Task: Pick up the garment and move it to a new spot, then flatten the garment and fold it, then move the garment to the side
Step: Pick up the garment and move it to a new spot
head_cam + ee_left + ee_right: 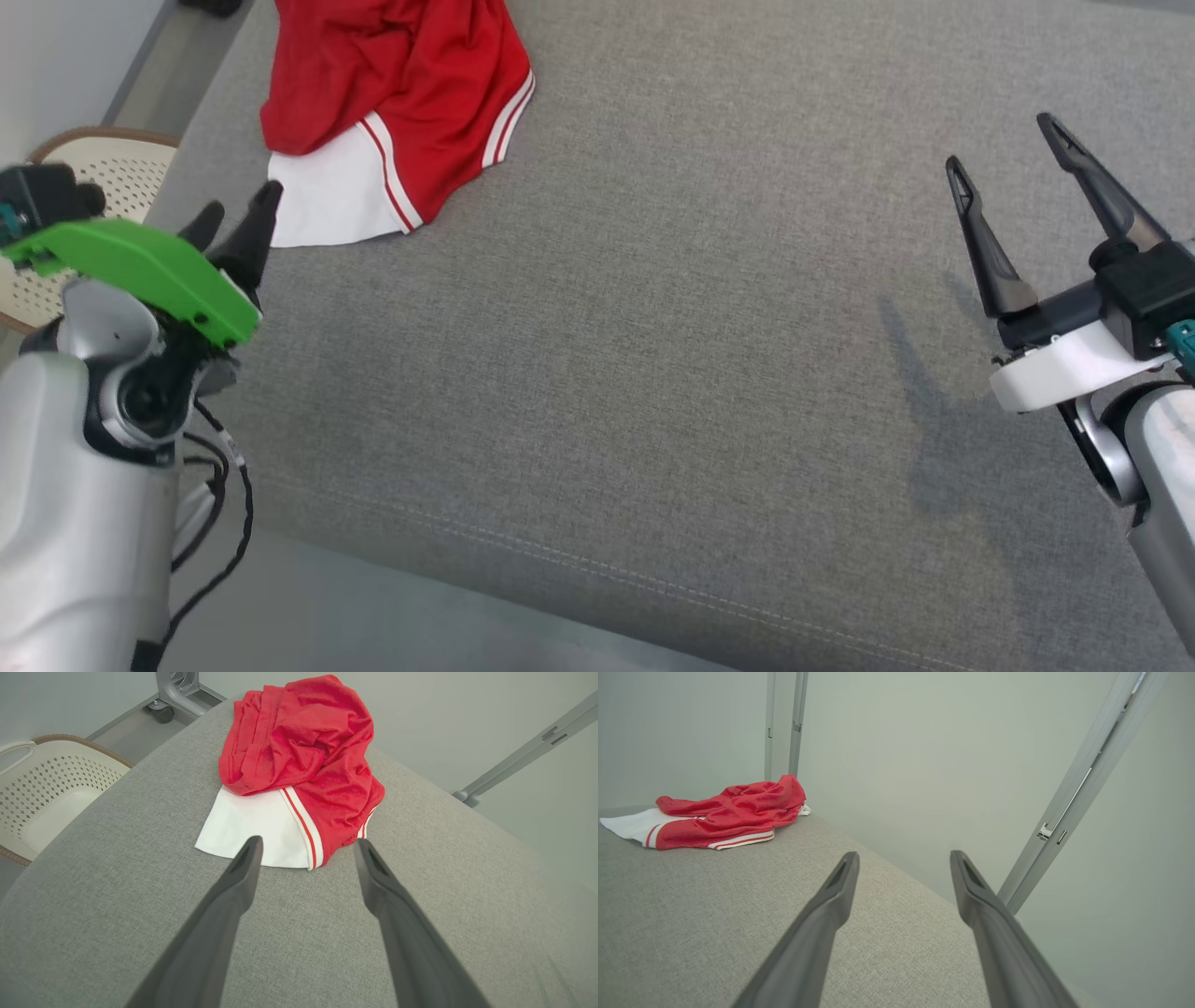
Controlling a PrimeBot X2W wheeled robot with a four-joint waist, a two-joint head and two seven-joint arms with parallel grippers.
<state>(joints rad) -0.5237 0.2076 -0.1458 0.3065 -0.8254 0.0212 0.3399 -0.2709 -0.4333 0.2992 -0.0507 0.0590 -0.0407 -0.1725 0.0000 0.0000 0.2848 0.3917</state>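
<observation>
Garment [392, 103], a red sports piece with white striped trim, lies crumpled in a heap at the far left corner of the grey cushion [653, 373]. Its white panel [327, 201] spreads flat toward the cushion's left edge, and off that edge we see a perforated cream basket [103, 154]. We note the left gripper [241, 203] over the cushion's left edge, its two dark fingers spread apart and aimed at the near hem of the white panel. In the left wrist view one fingertip overlaps that hem, but it hangs well above the cloth, and nothing is pinched between the fingers. The right gripper [999, 145] stands over the cushion's right side, well apart from the heap, its fingers likewise spread and holding nothing. We judge the task to be at its very start. The heap is ungrasped and unflattened, and it shows no deliberate fold. The wide middle of the cushion lies bare, so we take it as the likely new spot. Everything remains to be done: the pick-up, the carry to that spot, the flattening, the folding and the final move to the side. The step in hand appears to be the left arm's approach for a first grasp at the white hem.
</observation>
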